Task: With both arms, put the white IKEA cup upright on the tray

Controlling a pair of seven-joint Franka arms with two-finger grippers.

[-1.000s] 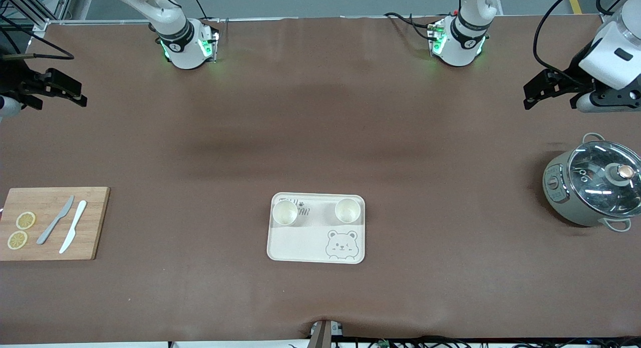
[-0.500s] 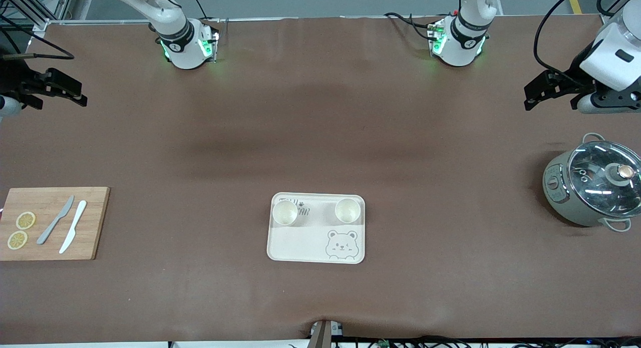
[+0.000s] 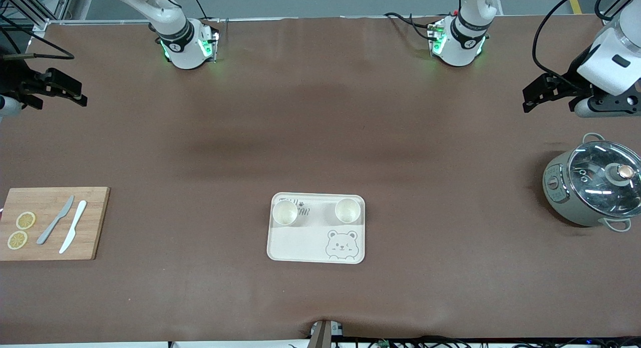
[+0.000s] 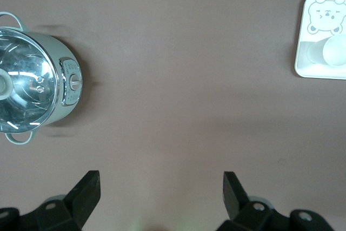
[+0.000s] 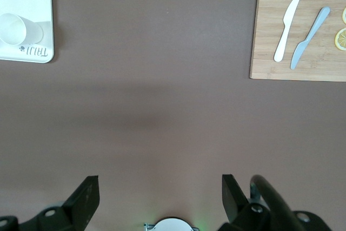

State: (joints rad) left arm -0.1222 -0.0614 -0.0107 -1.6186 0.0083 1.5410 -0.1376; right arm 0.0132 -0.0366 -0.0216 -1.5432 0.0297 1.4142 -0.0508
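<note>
Seemingly both cups (image 3: 284, 212) stand upright inside the tray (image 3: 300, 245) rim.

My table (image 3: 320, 137) has a big brown cover on it. Soft dark shadows lie across the middle. Past the table's top edge I see a grey floor (image 3: 325, 0) with a yellow stripe (image 3: 575, 0) near one corner

High front overview; downward wrist views
</note>
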